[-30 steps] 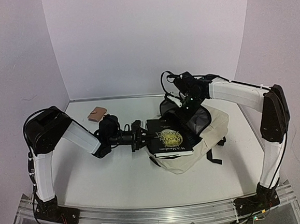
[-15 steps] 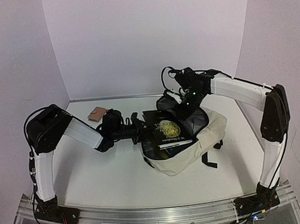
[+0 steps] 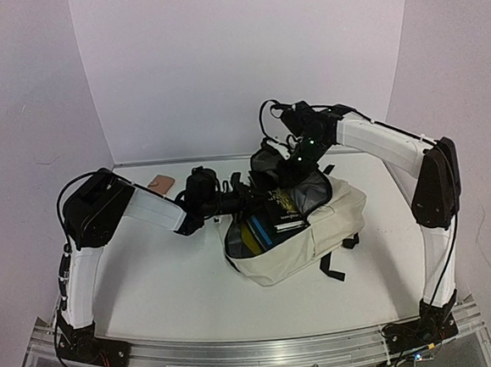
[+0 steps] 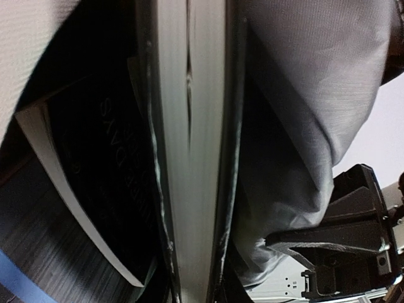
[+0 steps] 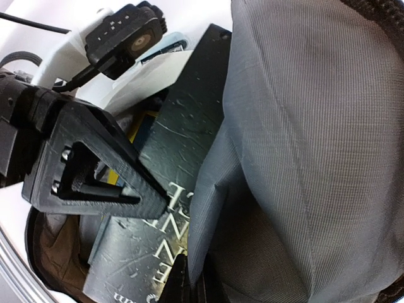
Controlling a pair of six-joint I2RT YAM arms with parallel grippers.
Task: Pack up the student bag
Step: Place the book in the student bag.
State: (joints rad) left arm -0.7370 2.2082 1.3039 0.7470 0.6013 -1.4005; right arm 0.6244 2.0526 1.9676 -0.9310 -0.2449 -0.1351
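Observation:
The cream student bag (image 3: 305,242) lies on the table with its mouth open toward the left. My right gripper (image 3: 292,164) is shut on the bag's grey lining (image 5: 303,145) at the top edge of the opening and holds it up; its tips (image 5: 191,285) pinch the fabric. My left gripper (image 3: 245,199) is shut on a black book (image 3: 279,205) that stands tilted in the bag's mouth. In the left wrist view the book's page edge (image 4: 203,126) runs between my jaws, beside the lining (image 4: 297,120). Its cover with silver letters (image 5: 167,196) shows in the right wrist view.
Other books (image 3: 256,232) stand inside the bag, one with a black cover (image 4: 95,164). A small pink-brown object (image 3: 159,185) lies at the back left of the table. Black straps (image 3: 330,266) trail from the bag's near side. White walls enclose the table.
My left gripper has moved right and pushed the black book from flat on the bag to tilted inside its mouth. The right gripper lifted the opening edge; the bag shifted left.

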